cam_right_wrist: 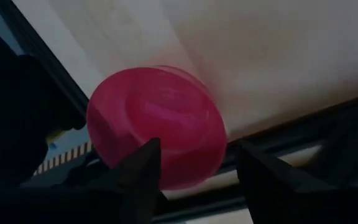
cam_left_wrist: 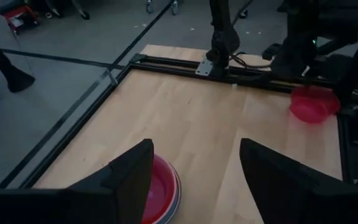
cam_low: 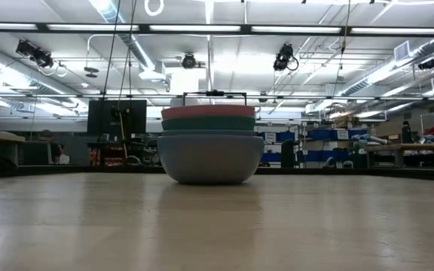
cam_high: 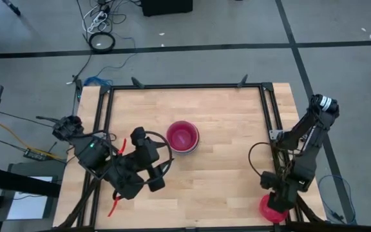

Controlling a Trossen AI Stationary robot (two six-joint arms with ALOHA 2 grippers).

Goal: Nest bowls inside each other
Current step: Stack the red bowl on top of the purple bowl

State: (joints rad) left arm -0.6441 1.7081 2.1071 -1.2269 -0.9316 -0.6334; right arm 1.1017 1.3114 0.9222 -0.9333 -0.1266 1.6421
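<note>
A stack of nested bowls (cam_high: 183,136) stands on its base at the table's middle. A magenta bowl is on top, and the low view shows the stack (cam_low: 211,147) with a grey-blue bowl lowest and a teal one above it. One magenta-red bowl (cam_high: 268,210) lies at the near right corner, beside the frame rail. My right gripper (cam_right_wrist: 197,155) points down over this bowl (cam_right_wrist: 157,127), open. My left gripper (cam_high: 152,160) hangs open in the air just left of the stack (cam_left_wrist: 161,190), holding nothing. My right gripper comes at the magenta-red bowl from above, pointing steeply down. One finger (cam_right_wrist: 143,163) stands in front of the bowl's edge (cam_right_wrist: 166,177) and the other lies outside it. Whether either finger touches the bowl I cannot tell.
A black frame rail (cam_high: 185,86) runs round the wooden table. Bare wood (cam_high: 230,161) lies between the stack and the single bowl. An orange-red clamp (cam_high: 114,207) sticks out by the left arm at the near left.
</note>
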